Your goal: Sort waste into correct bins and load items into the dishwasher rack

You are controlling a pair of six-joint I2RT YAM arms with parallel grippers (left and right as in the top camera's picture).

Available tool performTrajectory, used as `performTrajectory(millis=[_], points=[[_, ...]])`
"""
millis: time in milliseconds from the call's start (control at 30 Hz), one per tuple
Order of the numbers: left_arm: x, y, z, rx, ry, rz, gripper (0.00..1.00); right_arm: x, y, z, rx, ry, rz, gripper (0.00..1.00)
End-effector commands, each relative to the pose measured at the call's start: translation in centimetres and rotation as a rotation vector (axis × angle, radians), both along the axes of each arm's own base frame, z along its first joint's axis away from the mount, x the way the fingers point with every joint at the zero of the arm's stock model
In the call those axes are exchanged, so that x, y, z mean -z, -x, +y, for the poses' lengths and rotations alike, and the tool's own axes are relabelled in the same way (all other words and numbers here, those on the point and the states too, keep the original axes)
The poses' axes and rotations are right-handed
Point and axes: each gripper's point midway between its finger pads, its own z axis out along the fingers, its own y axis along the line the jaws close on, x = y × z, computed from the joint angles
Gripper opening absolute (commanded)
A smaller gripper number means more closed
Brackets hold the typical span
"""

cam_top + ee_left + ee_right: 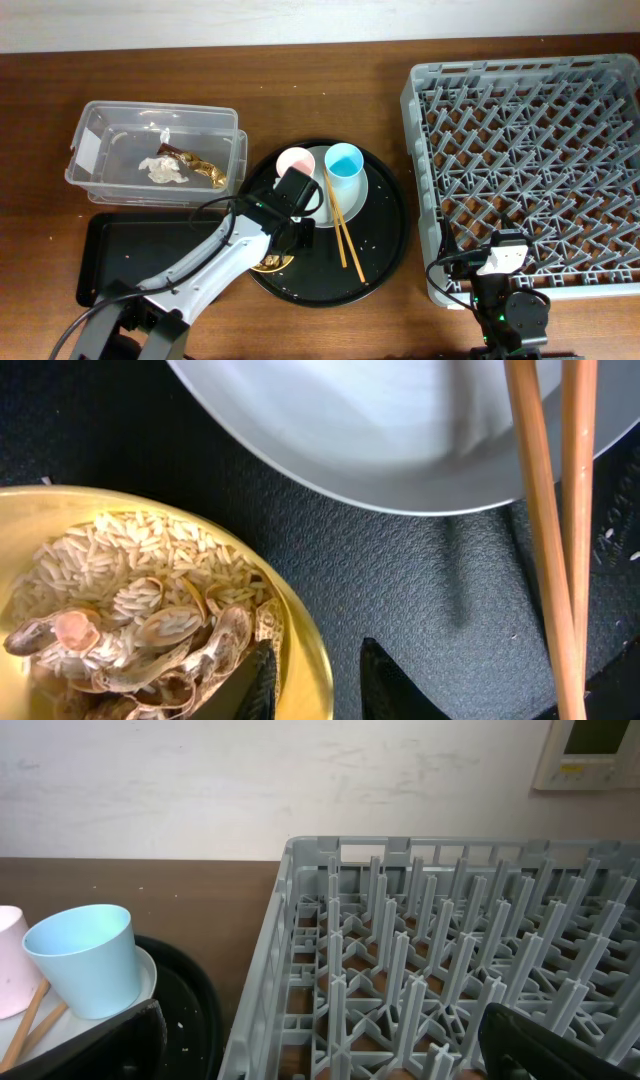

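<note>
My left gripper (316,650) straddles the rim of the yellow bowl (300,640), one finger inside and one outside with a gap, so it is partly open. The bowl holds food scraps (130,630) of rice and shells. Beside it lie the plate (400,430) and chopsticks (545,540). Overhead, the bowl (268,264) is mostly hidden under the left gripper (278,250). The pink cup (295,160) and blue cup (342,160) stand on the plate (352,198). My right gripper (330,1050) is wide open at the dishwasher rack (400,920).
The clear tub (100,120) at the back left holds a white tissue (162,170) and a gold wrapper (200,167). A shallow black tray (130,250) lies in front of it. The dishes sit on a round black tray (385,240). The rack (415,150) fills the right side.
</note>
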Motion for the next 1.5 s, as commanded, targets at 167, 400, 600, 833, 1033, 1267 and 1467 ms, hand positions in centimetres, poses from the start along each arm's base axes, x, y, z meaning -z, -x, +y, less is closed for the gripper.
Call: performTrajectory(millis=[167, 400, 600, 833, 1033, 1267, 1467], points=[[-0.22, -1.29, -0.05, -0.014, -0.013, -0.039, 0.18, 0.26, 0.02, -0.08, 0.007, 0.004, 0.005, 0.99], [-0.20, -1.34, 0.07, -0.016, -0.019, -0.041, 0.06, 0.26, 0.02, -0.08, 0.007, 0.004, 0.005, 0.98], [-0.18, -1.33, 0.08, -0.016, -0.019, -0.041, 0.02, 0.26, 0.02, -0.08, 0.007, 0.004, 0.005, 0.98], [-0.19, -1.42, 0.20, -0.018, -0.026, -0.046, 0.09, 0.26, 0.02, -0.08, 0.007, 0.004, 0.005, 0.98], [-0.21, -1.66, 0.47, -0.023, -0.042, -0.059, 0.11, 0.26, 0.02, -0.08, 0.007, 0.004, 0.005, 0.99], [-0.34, -2.04, 0.22, -0.024, -0.031, -0.075, 0.12, 0.26, 0.02, -0.08, 0.007, 0.004, 0.005, 0.98], [-0.30, -2.01, 0.24, -0.024, -0.031, -0.074, 0.16, 0.26, 0.02, -0.08, 0.007, 0.004, 0.005, 0.98]])
